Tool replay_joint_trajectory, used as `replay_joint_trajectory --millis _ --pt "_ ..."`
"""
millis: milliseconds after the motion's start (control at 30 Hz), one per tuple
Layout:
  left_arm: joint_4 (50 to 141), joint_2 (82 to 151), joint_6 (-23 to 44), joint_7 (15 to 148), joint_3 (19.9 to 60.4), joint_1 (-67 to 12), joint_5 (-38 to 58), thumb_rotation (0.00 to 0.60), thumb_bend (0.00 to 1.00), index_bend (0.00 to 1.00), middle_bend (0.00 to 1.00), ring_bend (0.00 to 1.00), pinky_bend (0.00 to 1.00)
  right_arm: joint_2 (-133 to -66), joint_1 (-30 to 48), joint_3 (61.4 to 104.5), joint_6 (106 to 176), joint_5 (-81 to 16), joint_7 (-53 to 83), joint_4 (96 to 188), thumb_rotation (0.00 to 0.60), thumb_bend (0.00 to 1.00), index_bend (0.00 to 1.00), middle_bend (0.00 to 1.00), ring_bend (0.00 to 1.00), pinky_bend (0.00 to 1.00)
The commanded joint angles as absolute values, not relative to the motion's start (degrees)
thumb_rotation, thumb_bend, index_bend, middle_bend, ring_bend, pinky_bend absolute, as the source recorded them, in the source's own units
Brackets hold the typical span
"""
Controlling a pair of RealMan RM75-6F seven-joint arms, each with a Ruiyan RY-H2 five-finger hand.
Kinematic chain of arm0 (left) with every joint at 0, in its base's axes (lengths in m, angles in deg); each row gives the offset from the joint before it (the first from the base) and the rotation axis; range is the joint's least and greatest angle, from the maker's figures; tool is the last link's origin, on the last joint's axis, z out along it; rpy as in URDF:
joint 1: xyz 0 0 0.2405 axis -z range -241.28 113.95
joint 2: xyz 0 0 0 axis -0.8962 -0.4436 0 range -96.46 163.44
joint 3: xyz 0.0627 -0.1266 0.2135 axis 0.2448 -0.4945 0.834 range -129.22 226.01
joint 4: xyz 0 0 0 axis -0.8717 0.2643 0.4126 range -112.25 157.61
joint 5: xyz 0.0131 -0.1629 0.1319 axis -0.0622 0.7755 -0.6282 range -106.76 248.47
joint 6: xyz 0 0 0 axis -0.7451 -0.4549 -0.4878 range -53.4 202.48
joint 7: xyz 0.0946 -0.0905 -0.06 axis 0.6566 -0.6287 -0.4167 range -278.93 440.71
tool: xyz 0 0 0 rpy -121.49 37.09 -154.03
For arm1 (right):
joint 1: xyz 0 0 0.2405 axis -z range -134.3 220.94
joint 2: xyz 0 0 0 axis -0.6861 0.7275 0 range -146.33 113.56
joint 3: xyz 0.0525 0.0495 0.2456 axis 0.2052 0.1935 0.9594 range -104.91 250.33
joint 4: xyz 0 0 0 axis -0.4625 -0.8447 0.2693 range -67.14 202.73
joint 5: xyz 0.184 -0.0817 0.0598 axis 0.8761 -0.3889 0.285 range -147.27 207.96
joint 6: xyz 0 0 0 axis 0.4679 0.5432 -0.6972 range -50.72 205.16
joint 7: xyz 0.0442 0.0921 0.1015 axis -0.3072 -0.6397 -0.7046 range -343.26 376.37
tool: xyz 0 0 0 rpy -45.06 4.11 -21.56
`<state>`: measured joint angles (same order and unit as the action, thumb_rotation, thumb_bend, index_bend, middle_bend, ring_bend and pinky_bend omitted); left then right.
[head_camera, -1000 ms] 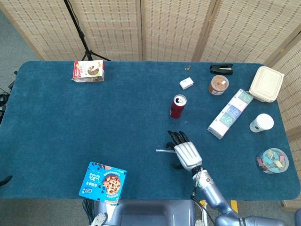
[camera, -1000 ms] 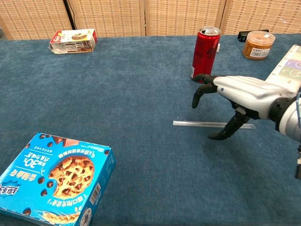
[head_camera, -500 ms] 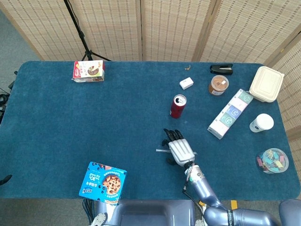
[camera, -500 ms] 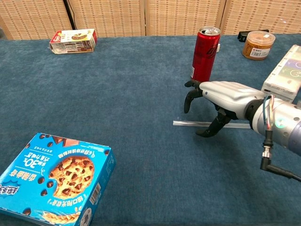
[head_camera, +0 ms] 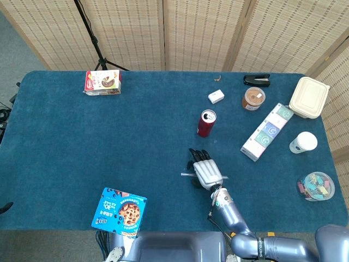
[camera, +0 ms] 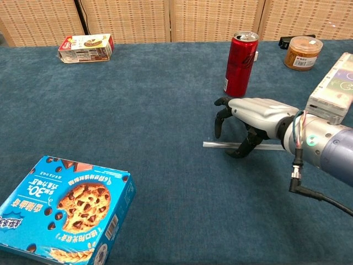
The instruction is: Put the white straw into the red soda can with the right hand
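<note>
Chest view, left to right. The white straw (camera: 216, 144) lies flat on the blue table cloth (camera: 154, 110), long axis running left-right across the view, roughly square to the direction the fingers (camera: 221, 115) point. Its free left end sticks out just to the left of the fingertips; the middle stretch passes under the arched right hand (camera: 251, 117); the right end is hidden behind the wrist, so its full extent cannot be read.

Right hand: palm down, fingers curled downward in a claw and set apart, tips on the far side of the straw, the thumb reaching down on the near side. The straw therefore sits between fingers and thumb, bracketed but not yet lifted. Whether any tip touches it: cannot tell from either view. Nothing is held.

Head view agrees: straw (head_camera: 187, 174) pokes out to the left of the right hand (head_camera: 207, 173), hand squarely over it.

The red soda can (camera: 240, 57) stands upright beyond the fingertips, well clear of them, opening up.

Left hand: only a dark fingertip seen at the left edge of the head view, so the right hand is the only one placed for this.

Judgement: the next move turns on closing thumb against fingers across the straw's short axis, then tipping it upright for the can.
</note>
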<state>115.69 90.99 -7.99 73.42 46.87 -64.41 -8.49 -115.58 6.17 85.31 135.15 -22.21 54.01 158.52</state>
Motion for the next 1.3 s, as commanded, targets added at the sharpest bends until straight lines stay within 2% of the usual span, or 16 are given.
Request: replay_joint_trajectory --millis 33,833,1300 --pt "115.7 91.0 -7.9 73.4 46.9 -64.4 -8.4 0.6 0.0 0.0 0.0 0.0 0.0 -115.7 5.9 85.3 135.3 -21.8 53.9 158.4 0.6 0.42 0.4 0.0 0.0 0.0" --pt "115.4 90.9 -7.6 73.0 46.7 -64.3 -8.1 0.6 0.0 0.0 0.0 0.0 0.0 -116.5 3.3 83.7 136.8 -18.8 53.4 156.8 0.6 0.43 0.43 0.0 0.0 0.0" --pt "115.5 90.9 -7.5 73.0 46.6 -64.3 -7.9 0.6 0.0 0.0 0.0 0.0 0.0 -117.0 2.7 83.0 137.5 -19.7 52.6 155.6 0.6 0.45 0.49 0.0 0.0 0.0"
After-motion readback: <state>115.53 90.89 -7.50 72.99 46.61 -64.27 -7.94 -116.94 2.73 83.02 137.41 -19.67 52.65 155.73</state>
